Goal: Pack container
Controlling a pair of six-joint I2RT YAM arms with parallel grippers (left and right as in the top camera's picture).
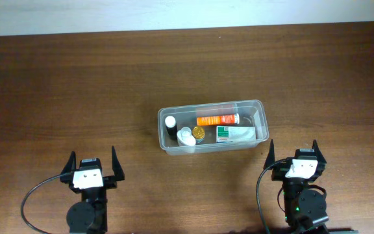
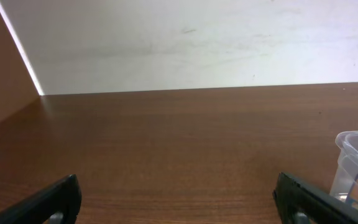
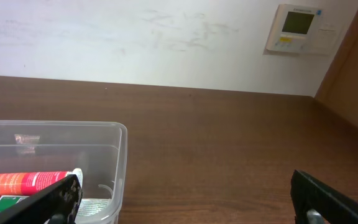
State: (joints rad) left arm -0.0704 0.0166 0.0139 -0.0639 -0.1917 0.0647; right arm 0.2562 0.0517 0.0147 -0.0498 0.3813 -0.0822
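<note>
The clear plastic container (image 1: 211,108) sits at the middle of the brown table. Inside it lie an orange tube (image 1: 217,119), a green and white packet (image 1: 235,134), a small dark bottle with a white cap (image 1: 171,125), a white-capped bottle (image 1: 186,137) and a small gold-topped jar (image 1: 199,132). The container's corner shows in the left wrist view (image 2: 353,163), and its wall shows in the right wrist view (image 3: 118,155) with the orange tube (image 3: 23,183). My left gripper (image 1: 91,164) is open and empty near the front left. My right gripper (image 1: 295,155) is open and empty, just right of the container.
A white wall runs along the table's far edge (image 1: 174,29). A wall thermostat (image 3: 299,28) shows in the right wrist view. Black cables (image 1: 37,195) loop beside the arm bases at the front.
</note>
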